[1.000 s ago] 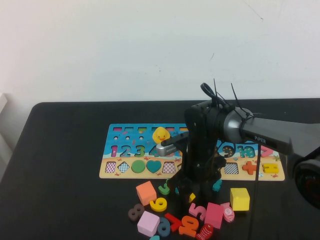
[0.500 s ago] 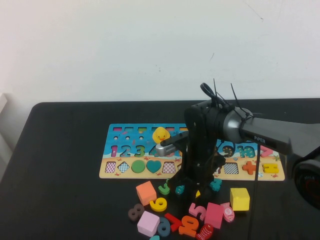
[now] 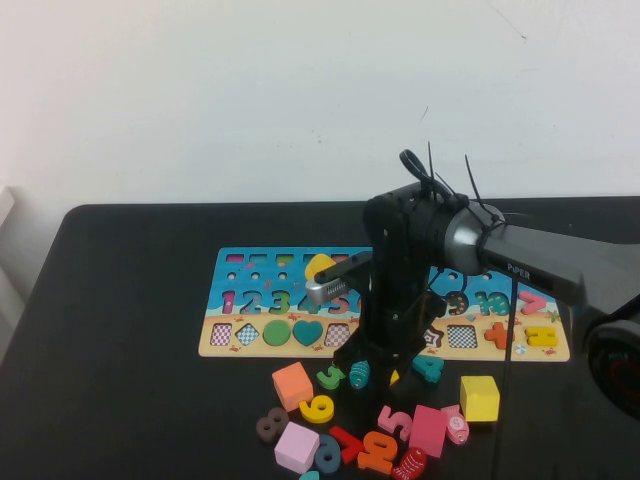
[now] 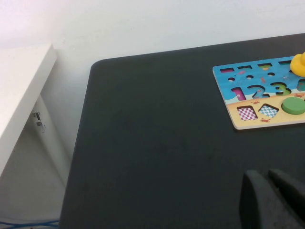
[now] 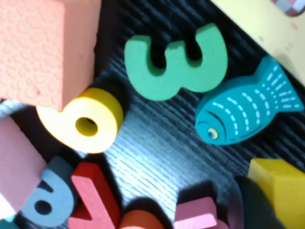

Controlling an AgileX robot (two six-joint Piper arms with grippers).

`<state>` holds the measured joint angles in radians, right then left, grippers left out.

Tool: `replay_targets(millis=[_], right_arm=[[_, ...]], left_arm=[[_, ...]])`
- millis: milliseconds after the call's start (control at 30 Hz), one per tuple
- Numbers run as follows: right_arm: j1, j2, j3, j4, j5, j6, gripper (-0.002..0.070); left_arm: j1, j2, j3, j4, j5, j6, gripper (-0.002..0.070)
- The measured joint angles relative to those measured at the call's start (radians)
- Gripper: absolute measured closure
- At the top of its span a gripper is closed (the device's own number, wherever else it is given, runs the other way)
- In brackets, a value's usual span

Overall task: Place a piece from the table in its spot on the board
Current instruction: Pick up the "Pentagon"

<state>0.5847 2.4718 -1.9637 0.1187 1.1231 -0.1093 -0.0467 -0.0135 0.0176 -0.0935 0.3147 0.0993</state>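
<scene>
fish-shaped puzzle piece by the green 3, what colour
Teal fish-shaped piece with white dashes, clearest in the right wrist view.

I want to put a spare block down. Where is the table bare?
Bare left of the board and behind it. Crowded in front, where the right gripper hangs over the loose pieces. The left gripper sits over the bare left side.

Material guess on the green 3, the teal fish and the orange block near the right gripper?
Green 3 and teal fish: probably painted wood, flat cutouts with smooth matte faces; the fish has white printed marks. Orange block: likely foam or soft plastic, judging by its pebbled face. Right gripper hovers over them; left gripper is parked.
</scene>
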Motion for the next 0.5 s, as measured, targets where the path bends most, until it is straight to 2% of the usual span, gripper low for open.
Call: replay_targets(millis=[500], right_arm=[[0.000,0.000,-0.018,-0.044,-0.012,0.000,0.0524]], left_arm=[[0.000,0.000,0.000,0.000,0.000,0.000,0.0676]])
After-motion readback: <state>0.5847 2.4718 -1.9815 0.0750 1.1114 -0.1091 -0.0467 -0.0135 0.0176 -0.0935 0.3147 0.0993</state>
